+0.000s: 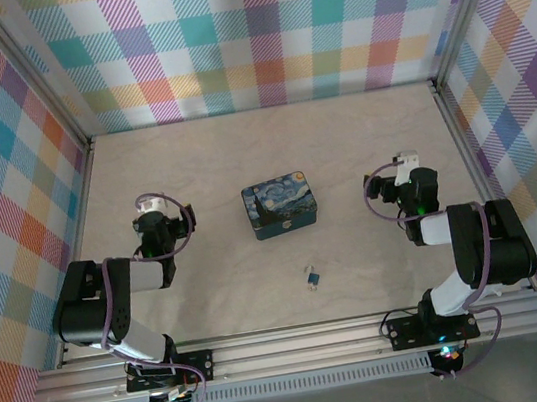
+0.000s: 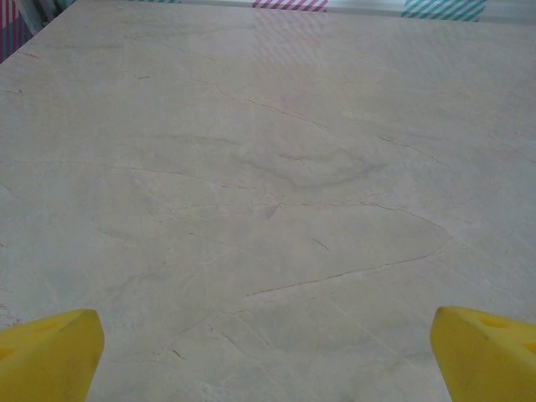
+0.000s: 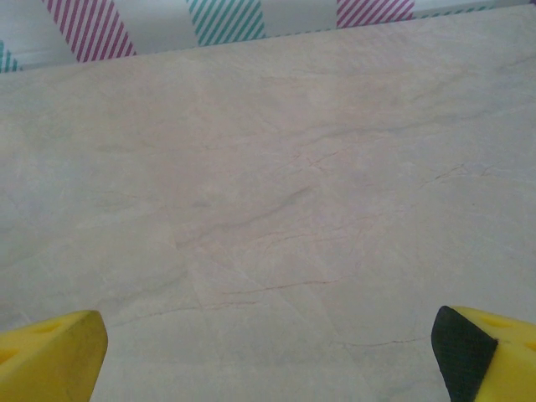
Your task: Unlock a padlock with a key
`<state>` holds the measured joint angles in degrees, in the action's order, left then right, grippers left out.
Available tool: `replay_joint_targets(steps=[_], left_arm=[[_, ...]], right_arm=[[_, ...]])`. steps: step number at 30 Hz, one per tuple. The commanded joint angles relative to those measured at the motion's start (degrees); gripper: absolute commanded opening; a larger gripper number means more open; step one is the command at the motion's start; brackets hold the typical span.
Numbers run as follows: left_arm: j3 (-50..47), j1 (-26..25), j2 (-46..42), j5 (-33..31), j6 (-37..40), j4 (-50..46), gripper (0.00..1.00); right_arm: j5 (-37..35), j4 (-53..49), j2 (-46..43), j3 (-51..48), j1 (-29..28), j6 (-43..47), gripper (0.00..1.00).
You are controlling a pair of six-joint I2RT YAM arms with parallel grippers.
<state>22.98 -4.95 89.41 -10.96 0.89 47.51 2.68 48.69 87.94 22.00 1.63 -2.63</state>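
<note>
While both arms crouch folded over the table (image 1: 241, 154), left gripper (image 2: 268, 356) and right gripper (image 3: 268, 356) gape empty, padlock (image 1: 312, 277) lying between and behind them.

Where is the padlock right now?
In the top view, the padlock lies on the table around the middle, on the near side of the painted tin, apart from it.

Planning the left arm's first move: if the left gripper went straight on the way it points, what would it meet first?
Likely nothing: ahead of the left gripper lies bare table up to the plaid wall.
</note>
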Motion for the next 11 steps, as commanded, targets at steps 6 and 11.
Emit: replay_joint_targets(steps=[6, 11], left_arm=[[0.4, 0.6, 0.2, 0.6, -0.7, -0.1, 1.0], [0.4, 0.5, 0.2, 0.6, -0.6, -0.1, 1.0]], right_arm=[[1.5, -1.3, 0.2, 1.8, -0.8, 1.9, 1.0], [1.5, -1.2, 0.1, 1.7, -0.9, 1.9, 1.0]])
